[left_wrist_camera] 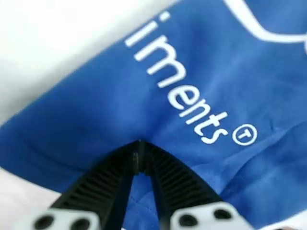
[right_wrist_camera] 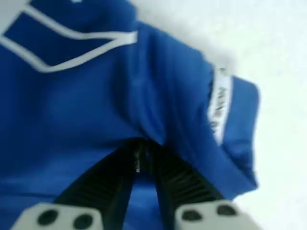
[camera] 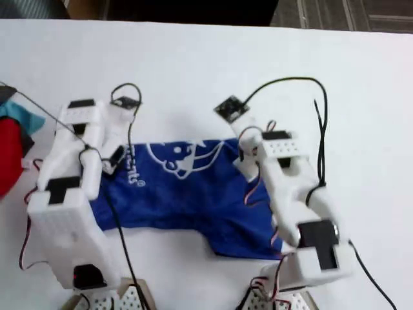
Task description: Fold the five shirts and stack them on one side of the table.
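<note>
High view looks down on a white table, with a blue shirt spread between the two arms. The left gripper is pinched closed on the shirt near its white lettering. The right gripper is clamped on a fold near the collar. A red cloth and a teal cloth lie at the table's left edge, and dark floor lies beyond.

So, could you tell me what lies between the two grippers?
In the high view, the blue shirt, white print up, spans the whole stretch between the left gripper and the right gripper.
</note>
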Controlling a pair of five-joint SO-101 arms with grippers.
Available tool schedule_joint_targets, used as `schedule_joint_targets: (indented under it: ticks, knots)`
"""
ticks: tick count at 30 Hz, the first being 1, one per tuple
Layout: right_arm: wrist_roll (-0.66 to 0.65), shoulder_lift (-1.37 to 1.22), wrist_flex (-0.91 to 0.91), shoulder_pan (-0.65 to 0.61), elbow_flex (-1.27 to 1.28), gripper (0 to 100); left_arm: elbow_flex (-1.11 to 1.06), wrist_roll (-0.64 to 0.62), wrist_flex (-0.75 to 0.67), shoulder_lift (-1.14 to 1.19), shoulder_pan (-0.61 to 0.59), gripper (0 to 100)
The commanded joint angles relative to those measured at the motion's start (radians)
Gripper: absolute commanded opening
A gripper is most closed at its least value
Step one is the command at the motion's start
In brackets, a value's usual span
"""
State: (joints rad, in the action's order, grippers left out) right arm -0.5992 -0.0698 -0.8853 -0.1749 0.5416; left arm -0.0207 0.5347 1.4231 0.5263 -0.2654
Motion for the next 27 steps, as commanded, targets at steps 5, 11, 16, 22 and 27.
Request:
schedule_joint_targets:
  ticks: [5,11,16,22,27]
  knots:
    - [0.002,-0.260,-0.004,0.084,-0.311,2.2,0.651,-0.005,0.273,0.331,-0.032,3]
    - [0.003,-0.443,-0.096,0.081,-0.582,2.2,1.043,-0.029,0.362,0.549,-0.015,3]
    - [0.005,-0.564,-0.171,0.081,-0.838,2.2,1.170,-0.031,0.358,0.634,0.018,3]
    - [0.005,-0.642,-0.374,0.079,-1.060,2.2,1.288,-0.028,0.364,0.638,0.032,3]
    - [-0.002,-0.642,-0.522,0.082,-1.155,2.2,1.253,-0.026,0.365,0.638,0.028,3]
